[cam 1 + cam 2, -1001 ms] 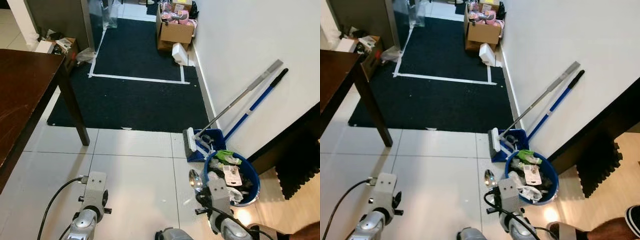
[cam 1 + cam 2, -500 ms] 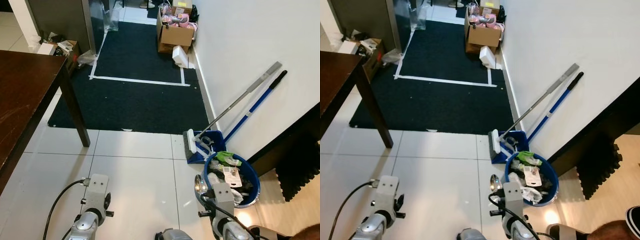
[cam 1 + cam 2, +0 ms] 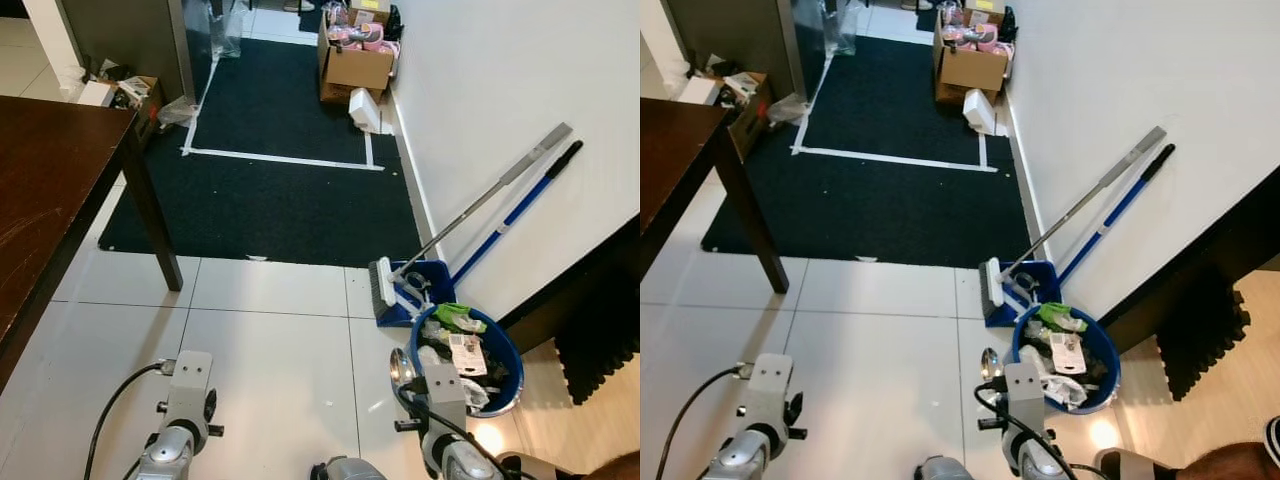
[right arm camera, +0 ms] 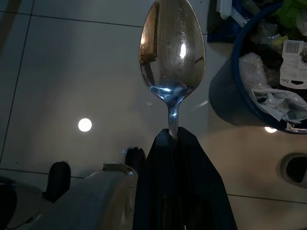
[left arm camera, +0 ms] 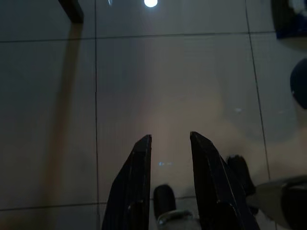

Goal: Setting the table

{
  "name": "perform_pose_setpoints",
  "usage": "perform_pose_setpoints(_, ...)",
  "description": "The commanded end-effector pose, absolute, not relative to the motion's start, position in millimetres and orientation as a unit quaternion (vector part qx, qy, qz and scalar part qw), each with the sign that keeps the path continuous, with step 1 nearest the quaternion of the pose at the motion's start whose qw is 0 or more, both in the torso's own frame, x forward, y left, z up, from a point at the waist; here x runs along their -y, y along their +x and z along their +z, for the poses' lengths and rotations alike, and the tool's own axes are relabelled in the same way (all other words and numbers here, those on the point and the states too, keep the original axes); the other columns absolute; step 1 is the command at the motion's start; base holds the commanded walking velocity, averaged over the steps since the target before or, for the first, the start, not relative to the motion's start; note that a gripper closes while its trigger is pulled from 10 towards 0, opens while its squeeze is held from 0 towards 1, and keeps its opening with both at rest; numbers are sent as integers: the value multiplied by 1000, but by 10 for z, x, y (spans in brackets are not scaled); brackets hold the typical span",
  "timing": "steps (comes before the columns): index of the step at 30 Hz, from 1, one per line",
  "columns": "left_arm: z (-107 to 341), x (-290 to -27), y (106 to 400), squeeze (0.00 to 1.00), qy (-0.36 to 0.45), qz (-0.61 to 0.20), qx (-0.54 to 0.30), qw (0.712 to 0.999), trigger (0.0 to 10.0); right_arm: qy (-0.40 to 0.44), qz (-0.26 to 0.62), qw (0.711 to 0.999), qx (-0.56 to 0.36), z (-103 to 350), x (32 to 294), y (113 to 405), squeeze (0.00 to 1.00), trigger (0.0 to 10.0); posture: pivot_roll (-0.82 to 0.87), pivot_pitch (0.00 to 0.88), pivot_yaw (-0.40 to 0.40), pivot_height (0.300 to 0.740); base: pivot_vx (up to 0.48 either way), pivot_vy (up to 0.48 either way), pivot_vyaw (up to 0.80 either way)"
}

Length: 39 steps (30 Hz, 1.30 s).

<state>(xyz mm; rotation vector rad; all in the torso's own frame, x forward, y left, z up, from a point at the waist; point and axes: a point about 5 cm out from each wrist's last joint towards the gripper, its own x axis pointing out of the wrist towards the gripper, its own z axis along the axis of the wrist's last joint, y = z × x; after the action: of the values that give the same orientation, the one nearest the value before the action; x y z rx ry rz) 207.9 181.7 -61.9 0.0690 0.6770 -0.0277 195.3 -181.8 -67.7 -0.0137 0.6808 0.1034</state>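
A shiny metal spoon (image 4: 171,52) sticks out bowl-first from my right gripper (image 4: 175,136), whose black fingers are shut on its handle. In the eye views the spoon's bowl (image 3: 402,367) shows just ahead of the right wrist, low over the white tiles beside the blue bin. My left gripper (image 5: 169,139) hangs open above bare floor tiles, with nothing between its fingers; its wrist (image 3: 186,384) is at the lower left. The dark wooden table (image 3: 45,190) stands to my left, its top bare where it is visible.
A blue bin (image 3: 505,350) full of rubbish sits at my right, with a blue dustpan and brush (image 3: 400,290) and two long handles (image 3: 500,205) leaning on the white wall. Ahead lies a dark rug (image 3: 270,190) with white tape lines. Cardboard boxes (image 3: 357,62) stand at the far wall.
The view has shifted slightly as the camera moved. The right wrist with the spoon has edged a little right and down in the picture; the spoon stays gripped.
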Motion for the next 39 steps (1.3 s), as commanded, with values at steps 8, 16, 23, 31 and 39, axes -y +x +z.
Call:
perform_pose_setpoints(8,-652,-1857,2015,0,19,7,-341,940,10000,-16,53,938,-342,-686,1829,1952,0,10000,65,67,-55,740,0,0,0)
perform_pose_setpoints(16,-666,-1835,1999,0,35,4,-345,938,10000,-19,44,936,-348,-699,1844,1937,0,10000,73,55,-74,740,0,0,0)
perform_pose_setpoints(23,-663,-1788,2016,0,43,-14,-345,937,10000,-11,43,939,-341,-681,1810,1972,0,10000,61,51,-64,740,0,0,0)
perform_pose_setpoints(31,-651,-1787,2044,0,44,-10,-344,938,10000,-10,42,939,-342,-684,1803,1971,0,10000,57,48,-58,740,0,0,0)
perform_pose_setpoints(39,-648,-1788,2052,0,46,-10,-344,938,10000,1,38,940,-340,-677,1813,1984,0,1608,56,46,-54,740,0,0,0)
